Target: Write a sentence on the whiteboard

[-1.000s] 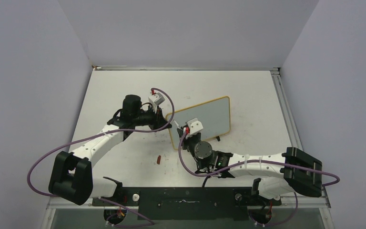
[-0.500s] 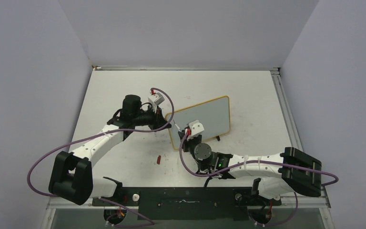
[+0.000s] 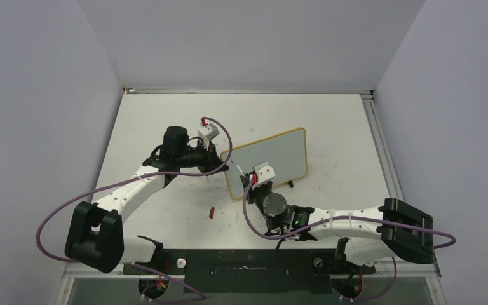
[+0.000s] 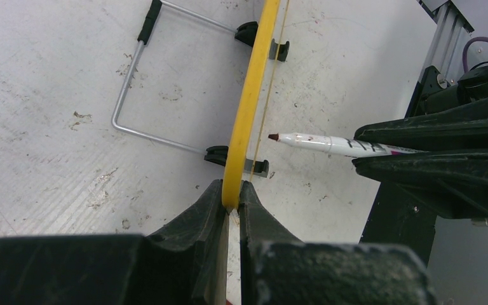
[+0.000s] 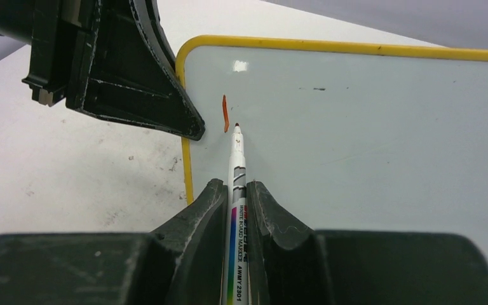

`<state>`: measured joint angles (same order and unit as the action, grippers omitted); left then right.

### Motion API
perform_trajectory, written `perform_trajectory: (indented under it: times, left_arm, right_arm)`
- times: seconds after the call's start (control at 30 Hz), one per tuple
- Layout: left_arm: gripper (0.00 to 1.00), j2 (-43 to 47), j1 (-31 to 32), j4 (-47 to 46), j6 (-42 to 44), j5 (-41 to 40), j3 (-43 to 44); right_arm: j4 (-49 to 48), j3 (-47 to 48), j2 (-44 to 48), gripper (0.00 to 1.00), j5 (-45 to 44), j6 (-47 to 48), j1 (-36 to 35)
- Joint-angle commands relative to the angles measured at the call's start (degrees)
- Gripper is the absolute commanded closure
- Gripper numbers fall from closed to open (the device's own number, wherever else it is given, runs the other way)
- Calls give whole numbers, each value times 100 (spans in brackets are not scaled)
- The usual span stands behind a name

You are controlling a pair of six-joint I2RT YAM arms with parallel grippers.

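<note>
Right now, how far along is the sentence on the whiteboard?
Done: left gripper clamps the whiteboard rim; one short red stroke is on it. In hand: right gripper holds the marker, tip beside that stroke. Left: nearly the whole sentence.

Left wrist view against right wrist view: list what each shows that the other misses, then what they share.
Only the left wrist view: the whiteboard seen edge-on, its yellow rim pinched by the left gripper, and the wire stand behind it. Only the right wrist view: the board's glossy face, bearing one short red stroke just beside the pen tip. Both: the marker clamped in the right gripper, pointing at the board, and the other arm's gripper.
</note>
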<state>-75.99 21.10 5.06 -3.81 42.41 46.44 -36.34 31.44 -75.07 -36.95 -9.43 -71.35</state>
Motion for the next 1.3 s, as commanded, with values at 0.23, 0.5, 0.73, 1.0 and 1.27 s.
perform_trajectory:
  times: [0.23, 0.5, 0.73, 1.0, 1.27]
  left_arm:
    - [100, -189, -18, 845, 153, -461, -87]
    - [100, -190, -18, 845, 153, -439, -82]
    - [100, -186, -18, 844, 153, -427, -83]
    - [100, -166, -18, 843, 153, -427, -82]
    - [100, -159, -18, 846, 153, -427, -84]
  right_arm:
    - [-752, 91, 1, 95, -274, 471, -28]
    - [-889, 149, -193, 95, -289, 565, 57]
    - [-932, 169, -333, 95, -229, 583, 86]
    - [-871, 165, -516, 95, -175, 511, 74]
    - [-787, 91, -543, 95, -99, 373, -13]
